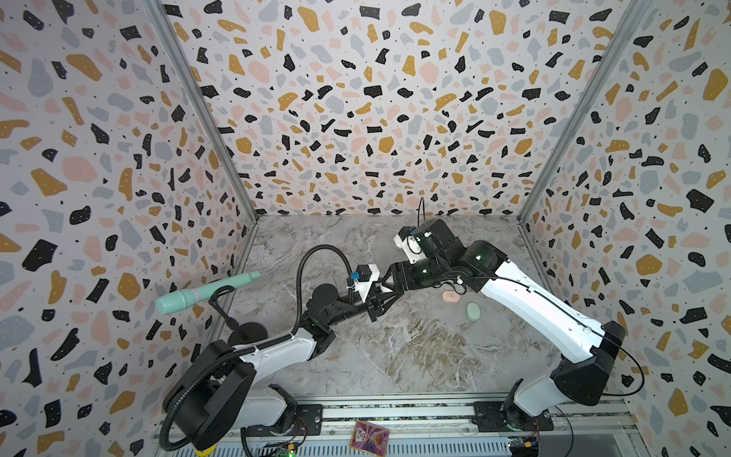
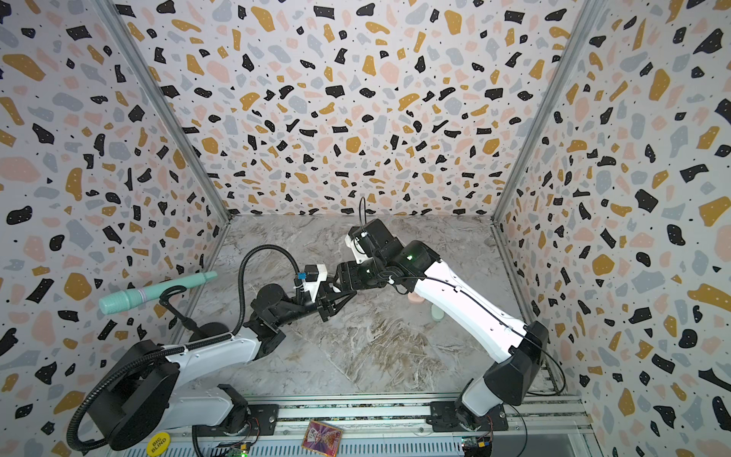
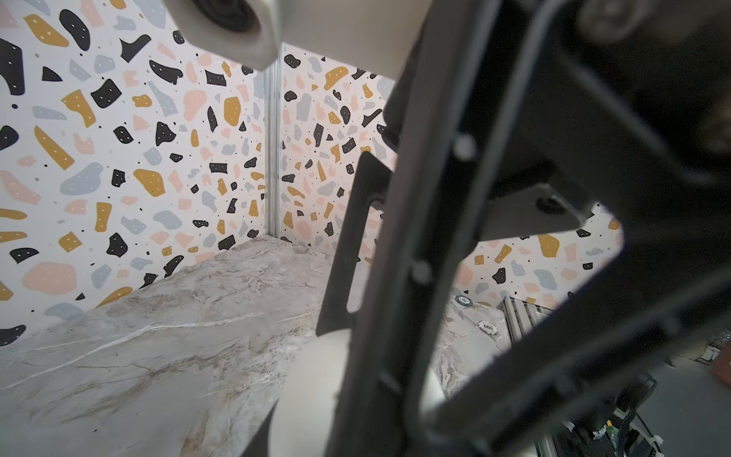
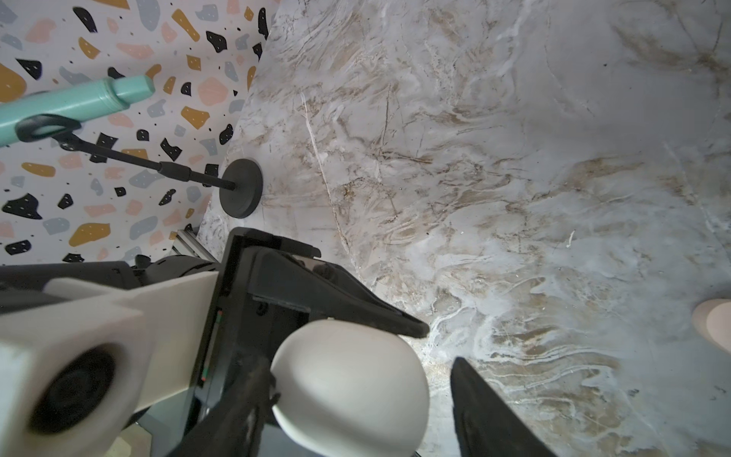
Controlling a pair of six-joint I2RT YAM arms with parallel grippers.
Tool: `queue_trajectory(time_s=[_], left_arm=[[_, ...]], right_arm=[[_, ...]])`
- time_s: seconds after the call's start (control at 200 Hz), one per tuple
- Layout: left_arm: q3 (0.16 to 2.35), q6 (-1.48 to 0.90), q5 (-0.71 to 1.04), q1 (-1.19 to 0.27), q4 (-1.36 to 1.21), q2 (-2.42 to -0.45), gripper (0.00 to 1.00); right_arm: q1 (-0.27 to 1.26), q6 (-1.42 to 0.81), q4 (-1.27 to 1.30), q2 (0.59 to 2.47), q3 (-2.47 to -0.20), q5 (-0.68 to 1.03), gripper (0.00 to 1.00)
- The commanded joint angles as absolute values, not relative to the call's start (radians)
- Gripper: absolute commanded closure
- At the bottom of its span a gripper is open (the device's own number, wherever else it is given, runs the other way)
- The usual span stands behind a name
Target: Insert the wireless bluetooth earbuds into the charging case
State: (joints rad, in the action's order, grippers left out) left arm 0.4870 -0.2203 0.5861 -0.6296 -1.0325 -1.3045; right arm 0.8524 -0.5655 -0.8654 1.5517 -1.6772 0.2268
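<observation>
- The smooth white pebble-shaped plastic charging case (image 4: pixel 348 356) is held clear of the grey marble-patterned desk (image 1: pixel 395 356), mid-scene where the two arms meet; the left gripper (image 1: pixel 389 291) has its jaws pinching it, one black finger (image 4: pixel 368 306) lying along its side, the other hidden behind it
- The right gripper (image 4: pixel 364 380) has its jaws spread with the case between them; one side looks to touch the shell, the other stands apart; the case's long axis seems to lie across that gap, though the close, blurred view leaves this unsure
- No earbuds show anywhere; the white case looks shut
- The pale pink pebble-shaped case (image 1: pixel 451 296) and the pale mint pebble-shaped case (image 1: pixel 472 311) lie on the desk beneath the right arm, which is the nearer
</observation>
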Motion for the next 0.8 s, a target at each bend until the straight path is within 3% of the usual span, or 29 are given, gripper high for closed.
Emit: queue_trajectory(time_s=[0.0, 0.205, 0.451, 0.516, 0.706, 0.796], left_arm=[[0.51, -0.205, 0.589, -0.634, -1.108, -1.285, 0.81], [0.507, -0.197, 0.586, -0.634, -1.093, -1.271, 0.81], [0.503, -0.197, 0.58, -0.634, -1.077, -1.267, 0.76], [0.502, -0.197, 0.572, -0.634, -1.058, -1.265, 0.66], [0.481, -0.182, 0.483, -0.634, -0.923, -1.228, 0.18], [0.432, -0.194, 0.399, -0.634, -0.878, -1.186, 0.03]], right_arm=[[0.87, -0.548, -0.923, 1.573, -1.718, 0.204, 0.26], [0.869, -0.549, -0.931, 1.589, -1.731, 0.195, 0.3], [0.869, -0.563, -0.9, 1.556, -1.697, 0.187, 0.46], [0.864, -0.566, -0.889, 1.538, -1.667, 0.179, 0.48], [0.825, -0.572, -0.83, 1.464, -1.53, 0.149, 0.5], [0.792, -0.574, -0.79, 1.42, -1.432, 0.129, 0.51]])
